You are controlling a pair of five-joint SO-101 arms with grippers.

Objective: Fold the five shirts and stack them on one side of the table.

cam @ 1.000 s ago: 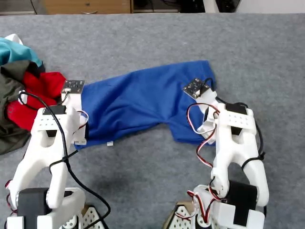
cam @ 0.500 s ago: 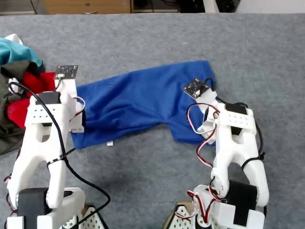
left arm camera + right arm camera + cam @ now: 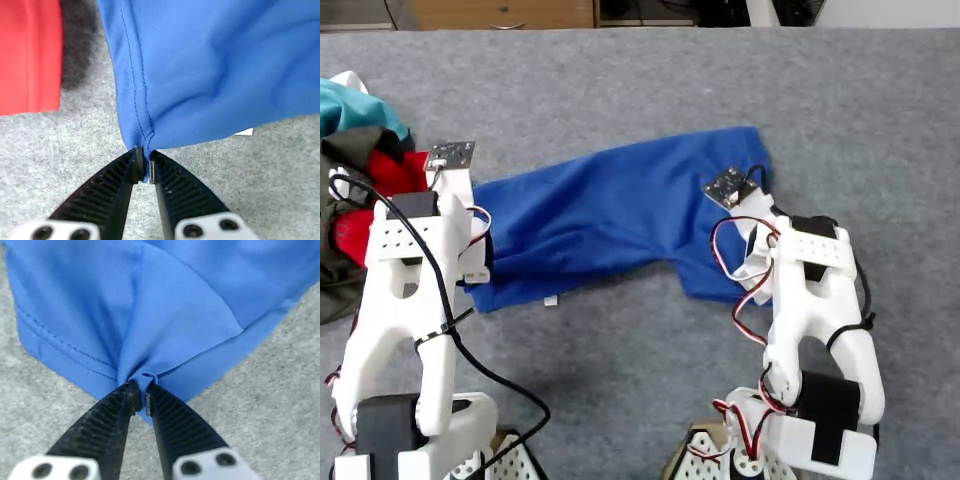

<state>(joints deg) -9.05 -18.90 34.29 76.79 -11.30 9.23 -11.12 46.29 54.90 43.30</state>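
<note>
Blue shirt (image 3: pixel 620 215): you see it spread mid-table (image 3: pixel 880 110), between the two arms.
Left gripper (image 3: pixel 143 167): pinched on the shirt's hemmed corner, near the pile.
Right gripper (image 3: pixel 141 390): nipping a bunched fold at the shirt's opposite end.
Pile of shirts (image 3: pixel 360 190): red, teal and dark, at the left edge.
</note>
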